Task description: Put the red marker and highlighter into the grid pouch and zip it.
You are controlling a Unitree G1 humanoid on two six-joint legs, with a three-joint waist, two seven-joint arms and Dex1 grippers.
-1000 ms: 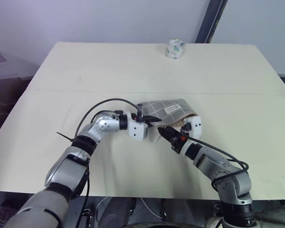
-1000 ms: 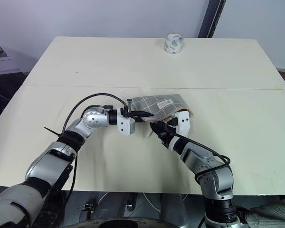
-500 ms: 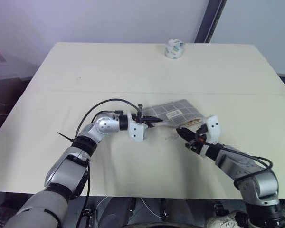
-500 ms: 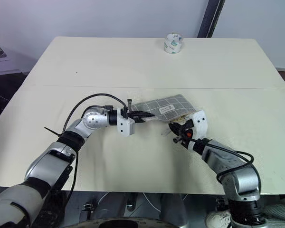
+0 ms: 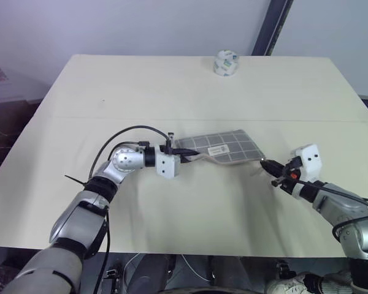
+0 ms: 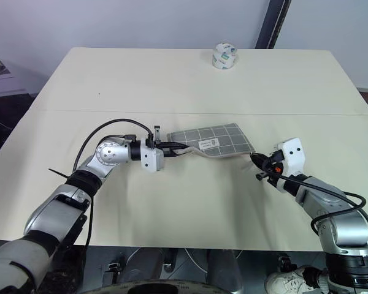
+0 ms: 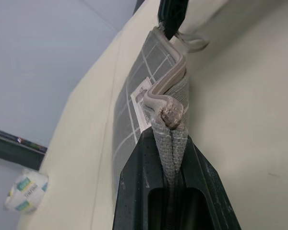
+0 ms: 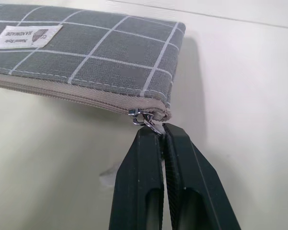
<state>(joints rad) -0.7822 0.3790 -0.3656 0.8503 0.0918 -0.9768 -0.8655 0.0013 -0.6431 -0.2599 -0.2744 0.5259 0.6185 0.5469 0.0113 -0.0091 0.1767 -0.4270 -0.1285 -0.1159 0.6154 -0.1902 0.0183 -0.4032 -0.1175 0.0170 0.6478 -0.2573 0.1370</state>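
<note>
Bench [image 5: 172, 86]: we see the grid pouch [image 5: 224, 147] mid-frame, zipper closed.
Left hand [image 5: 187, 152]: we clamp the pouch's end.
Right hand [image 8: 156, 132]: we pinch the zipper pull [image 8: 143, 117].

A wide, cream-coloured rectangular table [image 5: 110, 86] is crossed by a thin seam. A flat grey fabric pouch with white grid lines [image 5: 224, 147] is laid near its middle, and a small roll of patterned tape [image 5: 226, 63] is set at the far edge.
</note>
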